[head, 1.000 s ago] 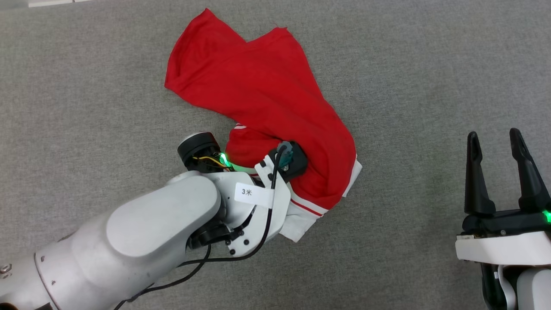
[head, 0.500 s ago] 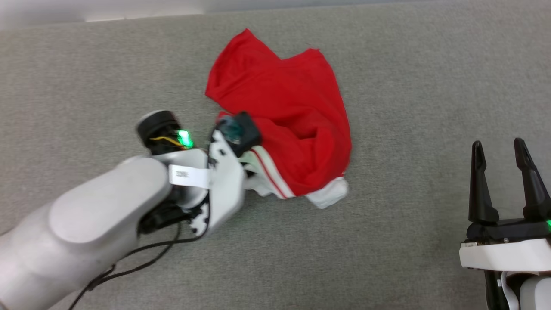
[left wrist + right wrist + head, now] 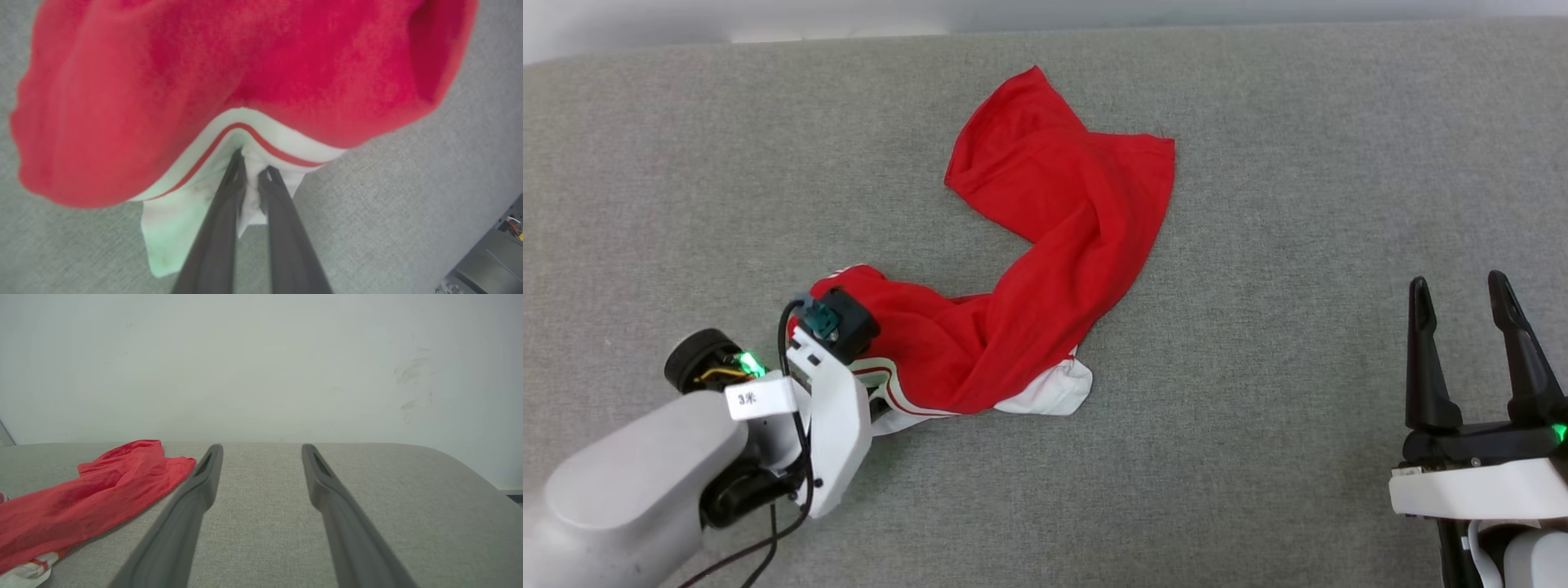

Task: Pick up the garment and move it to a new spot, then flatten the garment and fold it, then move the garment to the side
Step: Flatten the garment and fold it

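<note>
From the head view, the garment (image 3: 1054, 229) lies across the middle of the desk (image 3: 1298, 204) in a long, twisted band. Its red body reaches toward the far edge and its white, striped sleeve end is bunched near the left tool (image 3: 876, 402). That tool sits low at the near left with the sleeve cloth gathered at it. The right tool (image 3: 1459, 282) stands well apart at the near right, jaws spread wide and holding nothing.

In the left wrist view, the left tool (image 3: 252, 163) is almost fully closed, pinching a fold of white sleeve just below the red stripe, and the garment (image 3: 245, 61) balloons beyond it. The step in hand looks like carrying the shirt to its new spot. The pinch takes only a thin fold near the hem, so the move calls for a steady pull with no jerks. Raising the wrist enough that the body trails free should stop it rucking up on the desk (image 3: 408, 183). A dark piece of equipment (image 3: 490, 257) shows at the lower right corner, too cropped to name.

In the right wrist view, the right tool (image 3: 262, 448) points across the desk (image 3: 265, 490), and the garment (image 3: 81, 498) is off to the view's left. The desk is covered in grey woven cloth and has a rounded far corner. A plain pale wall (image 3: 261, 355) with a few faint scuffs stands right behind it.
</note>
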Robot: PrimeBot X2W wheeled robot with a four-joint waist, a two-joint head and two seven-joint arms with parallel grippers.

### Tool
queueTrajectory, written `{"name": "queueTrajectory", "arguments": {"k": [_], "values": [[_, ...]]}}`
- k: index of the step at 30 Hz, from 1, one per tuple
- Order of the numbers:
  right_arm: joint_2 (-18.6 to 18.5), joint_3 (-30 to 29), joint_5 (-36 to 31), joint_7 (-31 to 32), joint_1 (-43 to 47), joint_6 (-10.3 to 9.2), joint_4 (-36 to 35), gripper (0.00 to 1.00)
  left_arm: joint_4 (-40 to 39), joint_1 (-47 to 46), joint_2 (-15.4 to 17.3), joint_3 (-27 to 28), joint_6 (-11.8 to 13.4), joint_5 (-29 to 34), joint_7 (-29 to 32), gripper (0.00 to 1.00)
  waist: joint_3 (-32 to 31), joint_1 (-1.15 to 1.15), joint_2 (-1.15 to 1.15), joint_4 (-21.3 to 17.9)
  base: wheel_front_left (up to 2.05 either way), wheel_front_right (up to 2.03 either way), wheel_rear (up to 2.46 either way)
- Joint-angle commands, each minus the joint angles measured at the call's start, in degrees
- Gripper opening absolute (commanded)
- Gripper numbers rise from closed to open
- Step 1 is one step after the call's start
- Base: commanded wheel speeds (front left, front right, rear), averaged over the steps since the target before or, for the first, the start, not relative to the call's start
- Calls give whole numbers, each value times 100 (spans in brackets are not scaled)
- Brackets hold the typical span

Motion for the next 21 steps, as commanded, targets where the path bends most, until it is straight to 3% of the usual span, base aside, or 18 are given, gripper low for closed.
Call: {"name": "queueTrajectory", "arguments": {"k": [1, 2, 10, 17, 21], "values": [[9, -26, -10, -12, 70, -2, 11, 100, 105, 231, -60, -58, 54, 26, -100, 53, -40, 0, 0, 25, 0, 0, 0], [9, -46, -21, -12, 95, -2, 18, 100, 110, 216, -98, -15, 87, 45, -213, 100, -69, 0, 0, 47, 0, 0, 0], [9, -51, -56, -12, 209, -2, 58, 100, -564, -144, -37, 459, 272, 86, -814, 100, -407, 0, 0, 211, 0, 0, 0], [9, 5, -27, -12, 270, -2, 65, 100, -1223, -678, 134, 994, 593, 237, -1120, 100, -535, 0, 0, 201, 0, 0, 0], [9, 25, -20, -11, 260, -2, 47, 100, -1207, -1040, -24, 1175, 702, 409, -1222, 100, -526, 0, 0, 143, 0, 0, 0]]}}
